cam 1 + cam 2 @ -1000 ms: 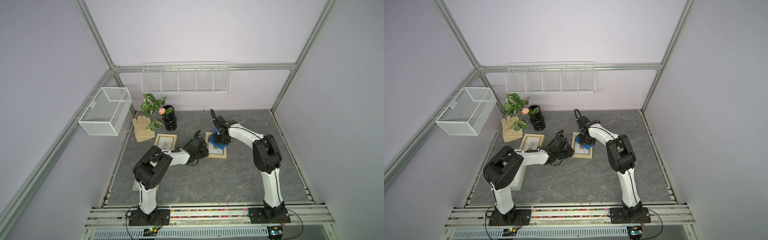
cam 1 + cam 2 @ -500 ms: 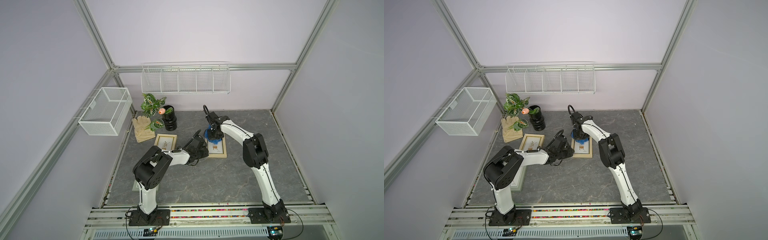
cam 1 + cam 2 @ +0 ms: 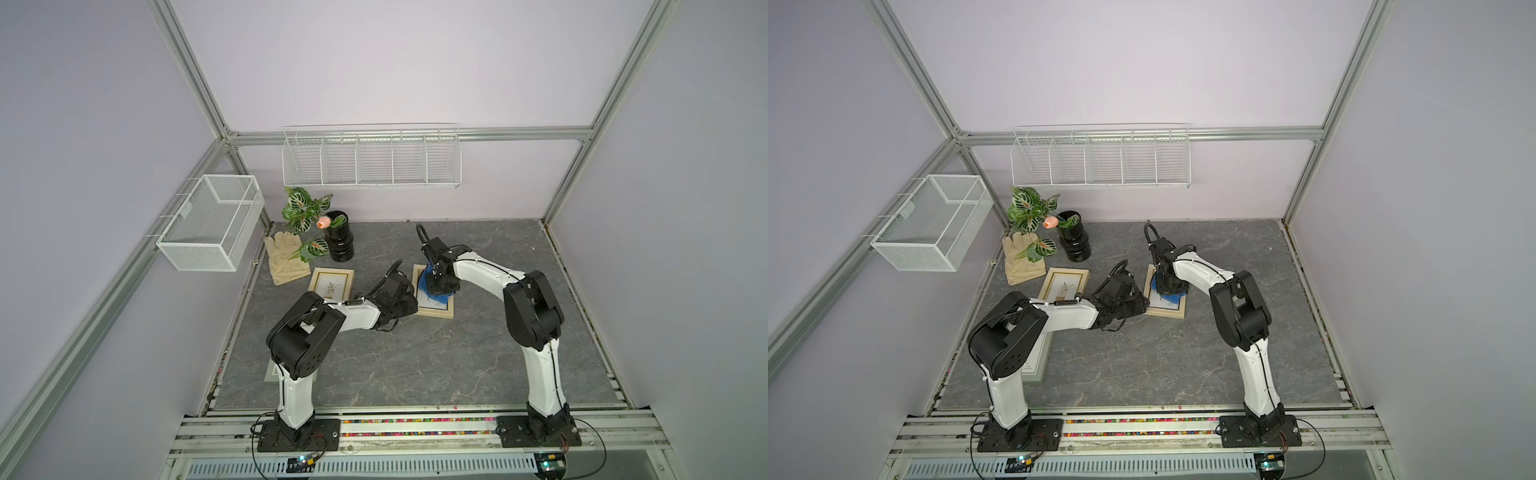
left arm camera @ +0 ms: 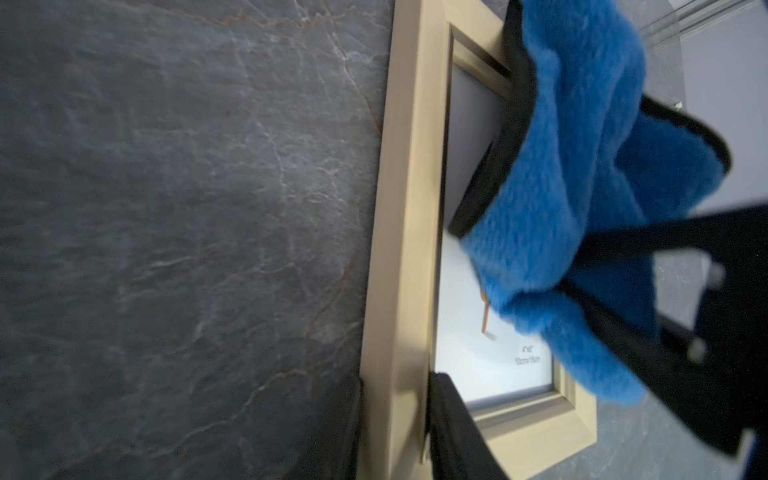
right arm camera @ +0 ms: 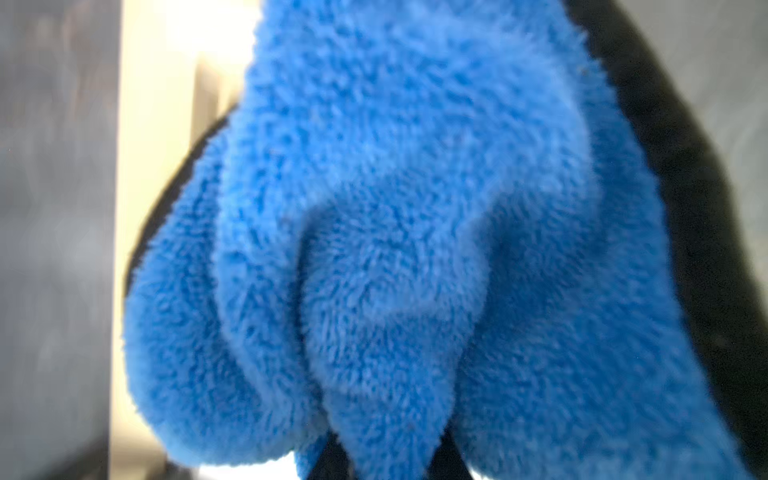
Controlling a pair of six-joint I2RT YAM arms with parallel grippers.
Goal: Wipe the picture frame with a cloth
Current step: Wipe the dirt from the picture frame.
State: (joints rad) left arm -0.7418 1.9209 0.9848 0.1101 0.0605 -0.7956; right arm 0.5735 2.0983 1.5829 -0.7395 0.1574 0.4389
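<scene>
A gold-edged picture frame [image 3: 436,312] [image 3: 1168,311] lies flat on the grey table in both top views. My left gripper [image 3: 409,306] [image 4: 395,415] is shut on the long left rail of the picture frame [image 4: 407,208], one finger on each side. A plush blue cloth [image 3: 430,291] [image 3: 1163,291] [image 4: 561,208] with a black edge rests bunched on the frame's glass. My right gripper [image 3: 441,284] [image 5: 386,457] points down at the frame, shut on a fold of the cloth [image 5: 395,208]. The cloth hides most of the print.
A second gold frame [image 3: 331,282] lies left of the held one. Behind it are a beige glove [image 3: 286,259] and a black vase [image 3: 338,245] with leaves. Another frame [image 3: 1036,361] lies under my left arm. A wire basket [image 3: 210,222] and wire shelf [image 3: 371,156] hang on the walls.
My right gripper carried the cloth toward the frame's far end, then back over its middle, with the elbow swinging. The left arm and the frame stayed still.
</scene>
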